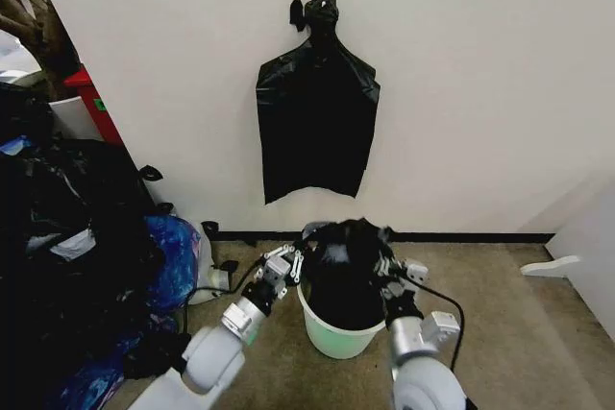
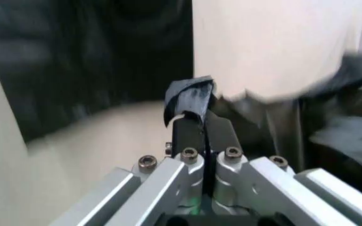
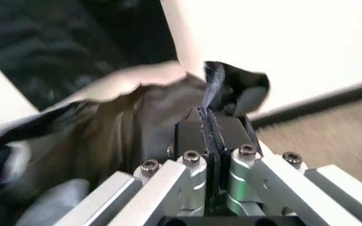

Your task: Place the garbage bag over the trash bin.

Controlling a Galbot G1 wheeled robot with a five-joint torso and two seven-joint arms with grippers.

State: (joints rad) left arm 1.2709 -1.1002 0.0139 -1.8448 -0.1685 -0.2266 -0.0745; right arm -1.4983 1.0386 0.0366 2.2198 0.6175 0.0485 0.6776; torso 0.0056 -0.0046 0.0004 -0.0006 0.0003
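Garbage bag [image 1: 344,261] bottom centre, sunk in trash bin [image 1: 338,333], mouth bunched above rim; left gripper [image 1: 293,258] and right gripper [image 1: 388,271] each pinch an edge; spreading over rim judged left.

- Head view: high, looking forward and down at the wall [image 1: 461,93] and carpet floor [image 1: 519,333]; trash bin [image 1: 338,338] sits low centre, both arms reach in from the bottom edge.
- Left wrist view: close, looking along the left gripper [image 2: 201,123] toward the wall.
- Right wrist view: close, along the right gripper [image 3: 214,120], wall and baseboard [image 3: 332,101] behind.
- Shared: garbage bag [image 1: 344,266] and wall appear in all three.
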